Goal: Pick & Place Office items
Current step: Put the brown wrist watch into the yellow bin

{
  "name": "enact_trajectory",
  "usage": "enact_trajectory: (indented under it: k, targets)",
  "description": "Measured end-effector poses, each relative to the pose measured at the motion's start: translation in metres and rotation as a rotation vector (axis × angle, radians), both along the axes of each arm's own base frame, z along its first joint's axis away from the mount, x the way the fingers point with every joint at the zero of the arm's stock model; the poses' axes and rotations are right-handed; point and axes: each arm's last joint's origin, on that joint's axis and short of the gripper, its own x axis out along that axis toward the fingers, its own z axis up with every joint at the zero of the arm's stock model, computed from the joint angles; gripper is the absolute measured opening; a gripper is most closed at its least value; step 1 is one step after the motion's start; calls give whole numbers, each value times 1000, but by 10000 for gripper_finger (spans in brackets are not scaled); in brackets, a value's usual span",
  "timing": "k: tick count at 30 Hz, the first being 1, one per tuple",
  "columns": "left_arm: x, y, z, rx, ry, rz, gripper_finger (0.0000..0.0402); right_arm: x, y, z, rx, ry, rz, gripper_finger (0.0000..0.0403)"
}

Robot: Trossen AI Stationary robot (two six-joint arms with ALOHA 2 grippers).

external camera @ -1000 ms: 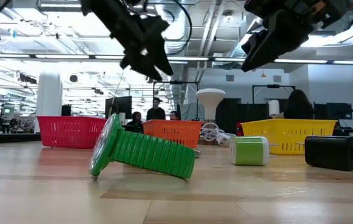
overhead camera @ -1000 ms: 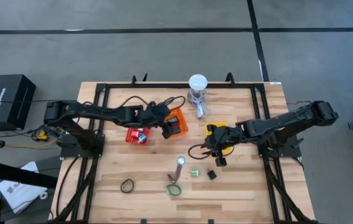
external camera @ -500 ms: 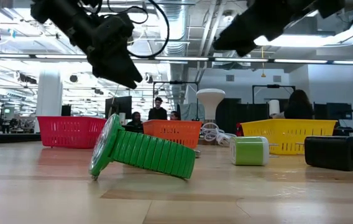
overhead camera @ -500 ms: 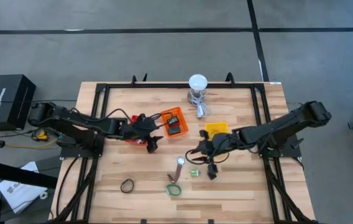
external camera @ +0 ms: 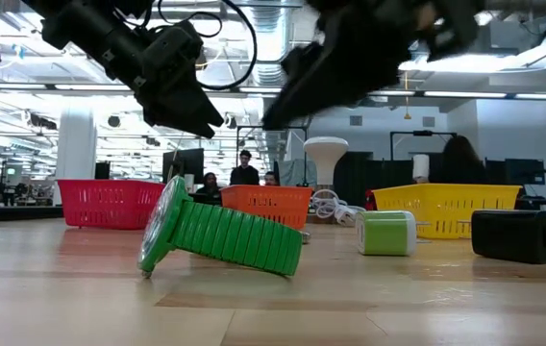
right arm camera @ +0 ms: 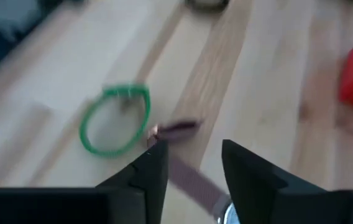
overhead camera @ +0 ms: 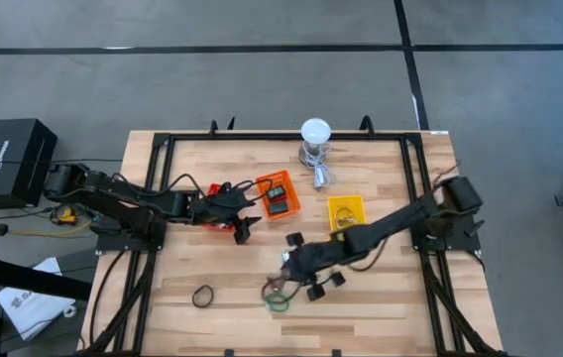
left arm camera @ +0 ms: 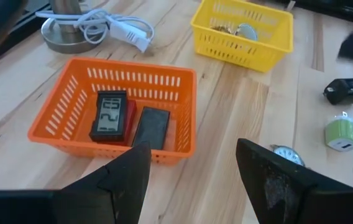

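- I see a grey concrete floor around the bench, crossed by dark lines.
- The wooden table carries a black frame along its edges.
- A black box sits on the floor by the table's left side, with white sheets lying nearer the front.
- Across the table I look into a large open hall with ceiling ducts and long strip lights.
- A white column stands at the far left.
- A few people are far back, among dark monitors.
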Motion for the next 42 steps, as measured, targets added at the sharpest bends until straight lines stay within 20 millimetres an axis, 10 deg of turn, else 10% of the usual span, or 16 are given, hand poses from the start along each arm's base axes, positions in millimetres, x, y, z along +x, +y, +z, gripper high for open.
enact_trajectory:
  k: [10,21,37,42]
  targets:
    - [1,0,1,-2,-11,1,232,47,11,-23,-118,315,53,224]
    - [1,0,1,-3,-16,1,232,60,25,-52,-163,356,154,221]
    - [1,0,2,-2,-25,0,232,61,12,-51,-209,371,184,21]
    - [1,0,2,-2,-24,0,232,61,5,-42,-257,347,214,14]
